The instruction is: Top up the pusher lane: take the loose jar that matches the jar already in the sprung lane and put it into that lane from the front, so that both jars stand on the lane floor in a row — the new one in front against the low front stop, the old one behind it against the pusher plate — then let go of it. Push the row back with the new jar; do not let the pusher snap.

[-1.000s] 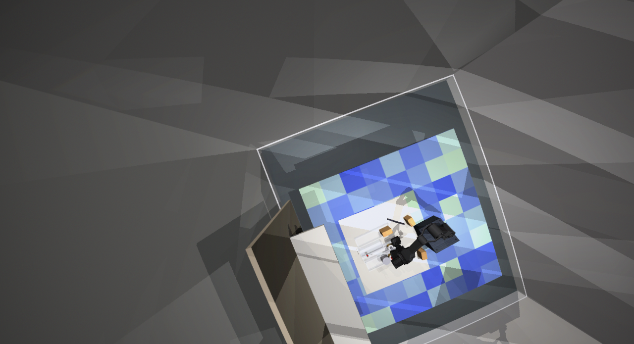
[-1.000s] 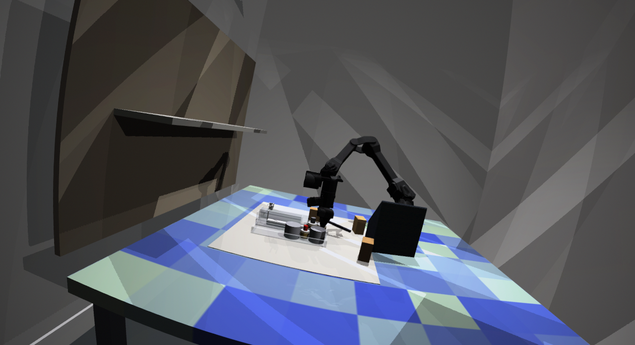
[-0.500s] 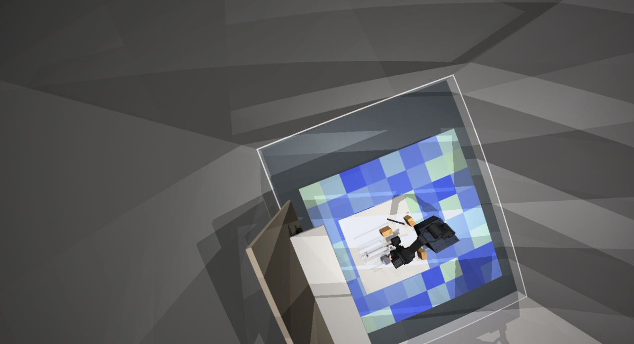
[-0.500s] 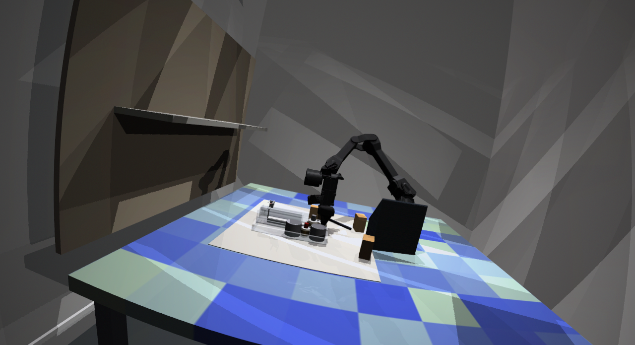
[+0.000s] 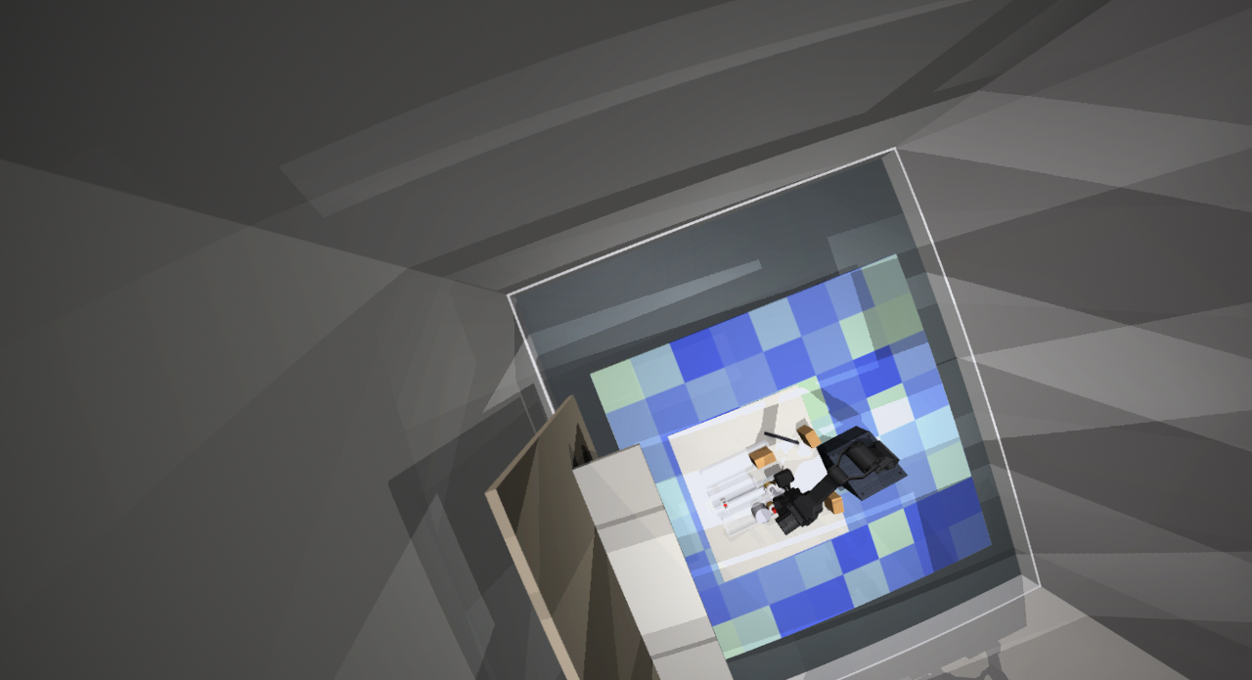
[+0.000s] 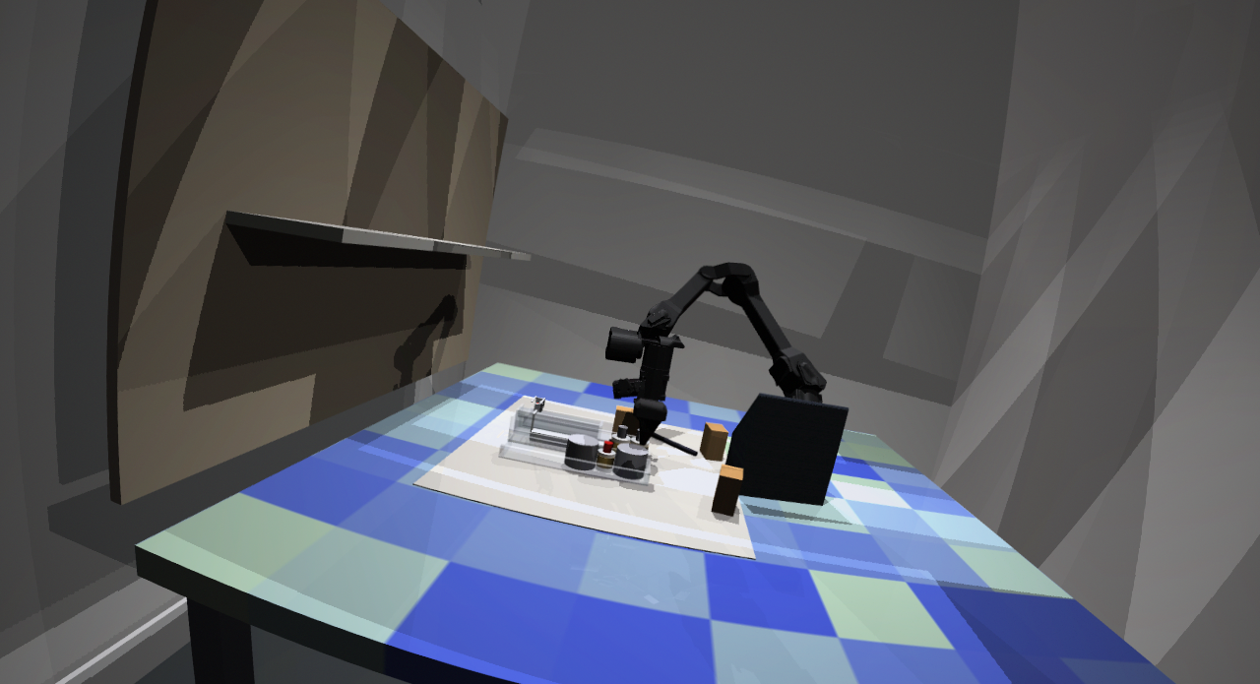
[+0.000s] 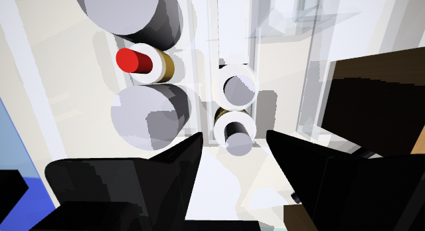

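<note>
Front jar (image 7: 240,143) upright in clear lane (image 7: 208,118), near its front end, grey knob on top; matching rear jar (image 7: 235,88) right behind, seemingly touching; end effector (image 6: 645,442) (image 7: 234,135) released, fingertips spread either side of front jar; beside lane, red-knobbed jar (image 6: 606,456) (image 7: 145,63) between two grey cylinders; wooden blocks farther out on worktop (image 5: 726,628) (image 6: 520,591)

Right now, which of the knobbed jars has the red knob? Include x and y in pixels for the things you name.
The one between the two big grey cylinders (image 7: 151,118) (image 6: 630,461); the lane's two jars (image 7: 234,125) have grey knobs.
</note>
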`<action>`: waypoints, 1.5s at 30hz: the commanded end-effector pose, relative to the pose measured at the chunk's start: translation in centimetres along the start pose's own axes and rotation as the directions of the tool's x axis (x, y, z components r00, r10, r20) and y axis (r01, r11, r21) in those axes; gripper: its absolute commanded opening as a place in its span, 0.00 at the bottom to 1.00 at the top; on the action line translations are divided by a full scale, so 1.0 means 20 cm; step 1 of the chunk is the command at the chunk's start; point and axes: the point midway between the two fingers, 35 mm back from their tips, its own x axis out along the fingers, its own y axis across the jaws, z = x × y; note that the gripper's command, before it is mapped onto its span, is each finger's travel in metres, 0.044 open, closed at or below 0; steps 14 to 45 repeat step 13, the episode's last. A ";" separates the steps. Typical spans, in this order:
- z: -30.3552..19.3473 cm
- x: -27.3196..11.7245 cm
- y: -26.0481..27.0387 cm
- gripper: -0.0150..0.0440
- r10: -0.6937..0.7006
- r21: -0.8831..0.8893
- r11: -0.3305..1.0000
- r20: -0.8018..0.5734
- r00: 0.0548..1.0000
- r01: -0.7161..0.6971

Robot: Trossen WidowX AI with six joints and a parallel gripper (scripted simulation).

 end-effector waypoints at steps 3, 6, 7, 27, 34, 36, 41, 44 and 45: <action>0.00 -0.02 0.00 0.74 0.002 0.011 1.000 0.007 1.000 -0.002; -0.04 -0.02 0.00 0.74 0.002 0.011 1.000 0.007 1.000 -0.002; -0.06 -0.02 0.00 0.74 0.002 0.011 1.000 0.007 1.000 -0.002; -0.16 -0.02 0.00 0.74 0.002 0.010 1.000 0.006 1.000 -0.002; -0.16 -0.02 0.00 0.74 0.002 0.010 1.000 0.006 1.000 -0.002; -0.16 -0.02 0.00 0.74 0.002 0.010 1.000 0.006 1.000 -0.002; -0.16 -0.02 0.00 0.74 0.002 0.010 1.000 0.006 1.000 -0.002; -0.16 -0.02 0.00 0.74 0.002 0.010 1.000 0.006 1.000 -0.002; -0.16 -0.02 0.00 0.74 0.002 0.010 1.000 0.006 1.000 -0.002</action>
